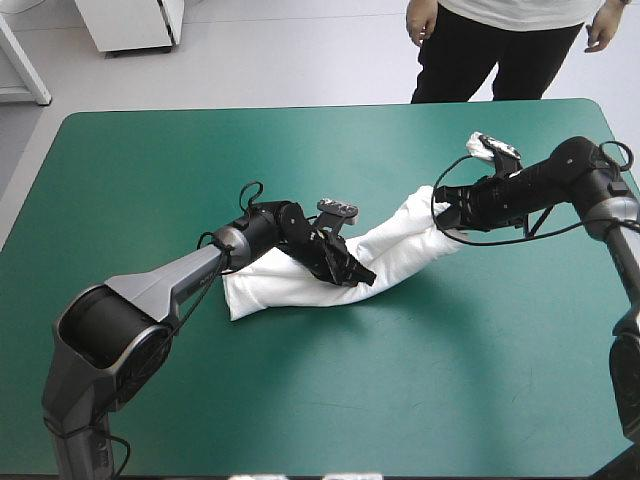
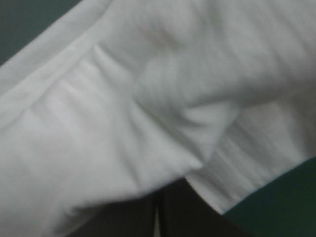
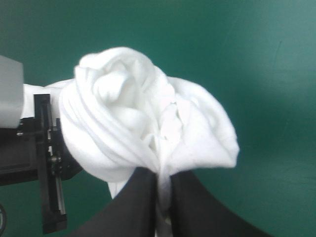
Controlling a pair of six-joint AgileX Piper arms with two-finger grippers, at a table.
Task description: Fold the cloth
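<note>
The white T-shirt [image 1: 390, 255] lies bunched in a long roll across the middle of the teal-green table, running from near the left toward the far right. My left gripper [image 1: 362, 275] rests closed on it at mid-length; in the left wrist view the T-shirt [image 2: 148, 98] fills the picture above the black fingers [image 2: 173, 212], which meet with no cloth between them. My right gripper [image 1: 447, 212] holds the roll's right end. There the T-shirt [image 3: 148, 123] bulges in a crumpled ball ahead of the gripper [image 3: 160, 190], its fingers closed on a fold.
Bare teal-green cover [image 1: 330, 400] stretches wide toward the near edge, and more lies beyond the T-shirt at the far side. A person [image 1: 500, 40] stands just past the far edge, hands away from the table top. The left arm's hardware [image 3: 44, 163] shows beside the cloth.
</note>
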